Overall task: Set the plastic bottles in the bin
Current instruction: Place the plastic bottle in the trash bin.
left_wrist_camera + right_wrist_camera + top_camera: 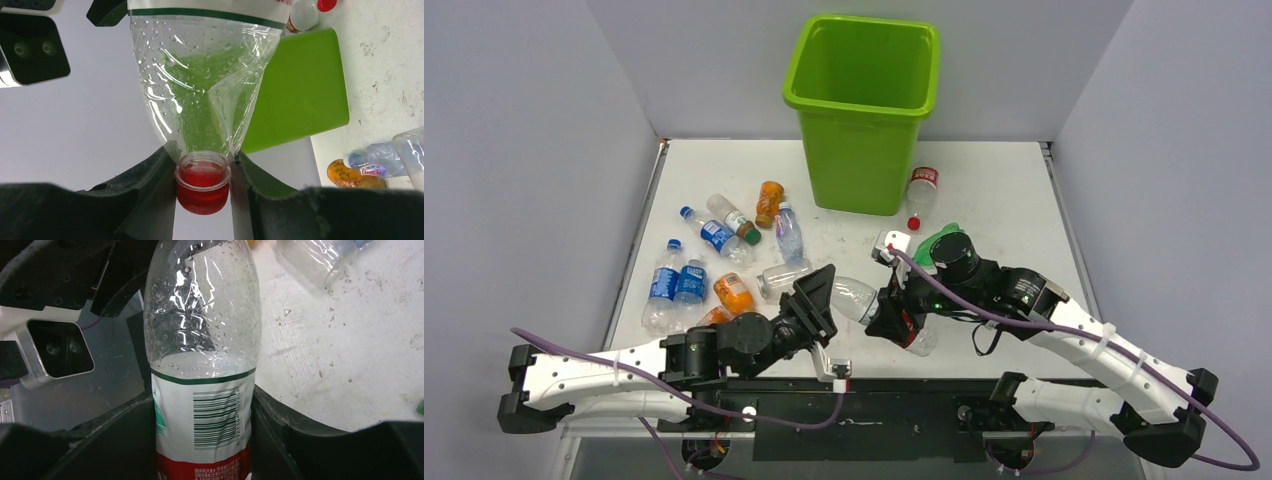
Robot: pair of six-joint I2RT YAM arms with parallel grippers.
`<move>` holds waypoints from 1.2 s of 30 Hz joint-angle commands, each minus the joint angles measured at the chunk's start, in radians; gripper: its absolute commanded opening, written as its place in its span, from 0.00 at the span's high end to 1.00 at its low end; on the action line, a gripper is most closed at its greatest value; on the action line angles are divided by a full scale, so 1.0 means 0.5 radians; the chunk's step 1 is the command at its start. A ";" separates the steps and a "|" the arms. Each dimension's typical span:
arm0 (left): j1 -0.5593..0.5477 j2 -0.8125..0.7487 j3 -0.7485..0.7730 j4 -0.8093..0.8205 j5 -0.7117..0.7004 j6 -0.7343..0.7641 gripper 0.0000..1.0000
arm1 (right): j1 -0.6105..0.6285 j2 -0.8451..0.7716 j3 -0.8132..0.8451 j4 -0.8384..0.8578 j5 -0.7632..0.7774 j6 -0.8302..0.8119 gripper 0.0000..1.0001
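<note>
A clear plastic bottle (869, 305) with a red cap and a white and red label hangs between my two grippers, high over the table's near middle. My left gripper (827, 298) is shut on its neck, with the fingers either side of the red cap (202, 192). My right gripper (898, 320) is shut on the labelled body (202, 425). The lime-green bin (864, 110) stands open at the back centre and shows through the bottle in the left wrist view (305, 90). Several bottles lie at the left: blue-labelled (714, 235), orange (769, 203) and clear (784, 277).
A red-capped bottle (921, 190) lies against the bin's right foot. A green bottle (939, 240) is half hidden behind my right wrist. An orange bottle (733, 292) and two blue-labelled ones (676, 285) lie close to my left arm. Grey walls close in both sides.
</note>
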 commanded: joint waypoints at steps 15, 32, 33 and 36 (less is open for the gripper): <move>-0.020 -0.287 -0.064 0.629 -0.096 -1.333 0.04 | -0.029 -0.911 -0.610 1.125 0.678 0.270 0.65; 0.729 0.224 0.456 1.156 0.992 -4.379 0.04 | -0.028 -1.071 -1.035 1.694 0.641 0.348 0.65; 0.758 0.283 0.510 1.146 1.015 -4.436 0.04 | -0.029 -1.062 -1.038 1.701 0.635 0.351 0.65; 0.801 0.433 0.635 1.096 1.066 -4.510 0.03 | -0.029 -1.041 -1.040 1.725 0.617 0.358 0.65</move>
